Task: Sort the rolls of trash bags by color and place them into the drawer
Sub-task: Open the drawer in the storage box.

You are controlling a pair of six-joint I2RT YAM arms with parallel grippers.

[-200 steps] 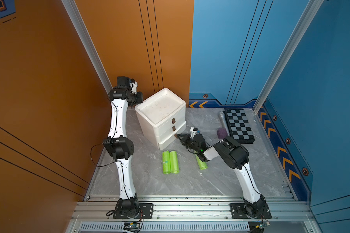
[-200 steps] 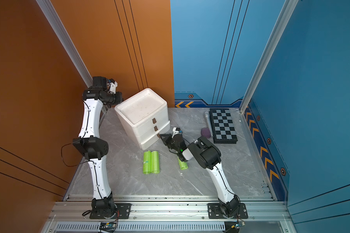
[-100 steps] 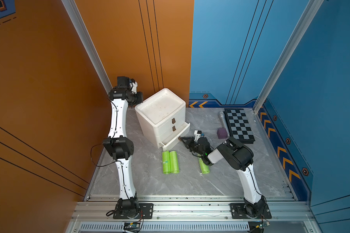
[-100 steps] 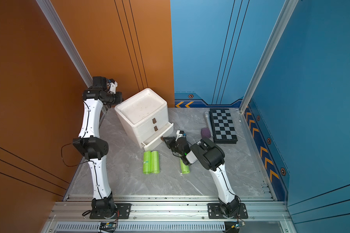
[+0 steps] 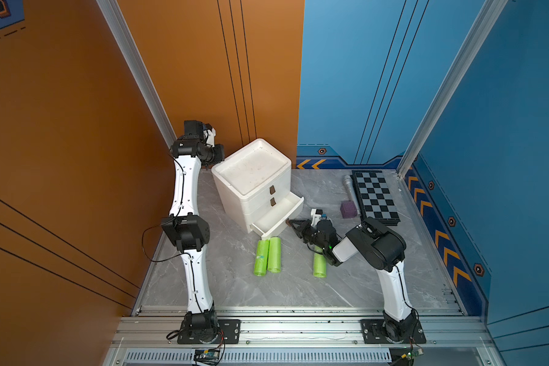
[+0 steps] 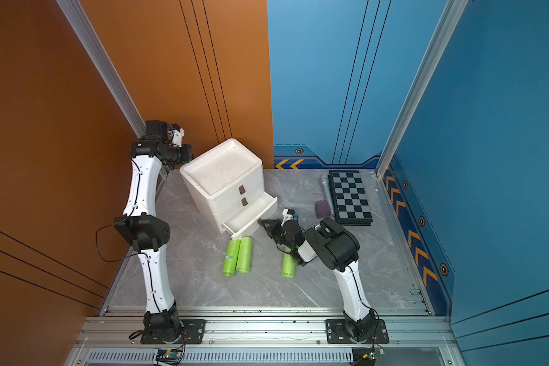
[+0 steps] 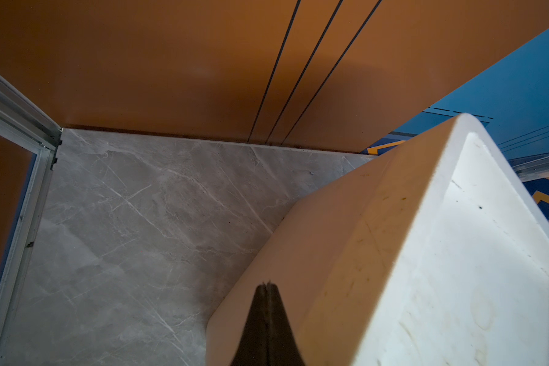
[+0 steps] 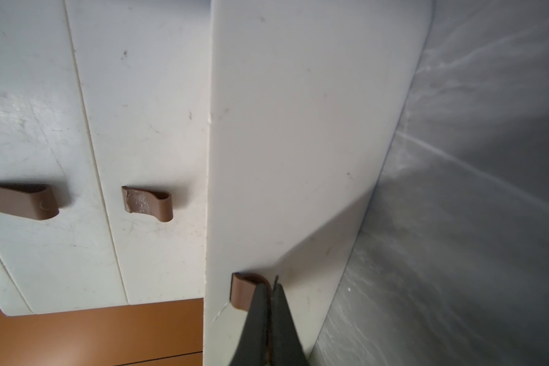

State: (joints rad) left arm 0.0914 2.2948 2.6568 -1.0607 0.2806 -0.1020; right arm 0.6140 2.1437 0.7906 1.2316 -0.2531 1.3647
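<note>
Three lime green rolls of trash bags lie on the grey table: a touching pair (image 5: 260, 261) (image 5: 274, 255) just in front of the drawer, and a single roll (image 5: 319, 264) partly under my right arm. The white cabinet (image 5: 251, 168) has its bottom drawer (image 5: 278, 215) pulled out and empty. My right gripper (image 8: 271, 285) is shut on that drawer's brown handle (image 8: 243, 291); it shows in both top views (image 6: 265, 225). My left gripper (image 7: 268, 285) is shut on nothing, held beside the cabinet's back corner (image 7: 377, 237).
A folded checkerboard (image 5: 374, 198), a grey microphone (image 5: 349, 188) and a small purple cube (image 5: 348, 209) sit at the back right. The two upper drawers with brown handles (image 8: 23, 201) (image 8: 149, 202) are closed. Walls close off the left, back and right.
My right gripper has drawn back toward the front right with the handle, and the bottom drawer has slid out further from slightly open. The left arm has not moved.
</note>
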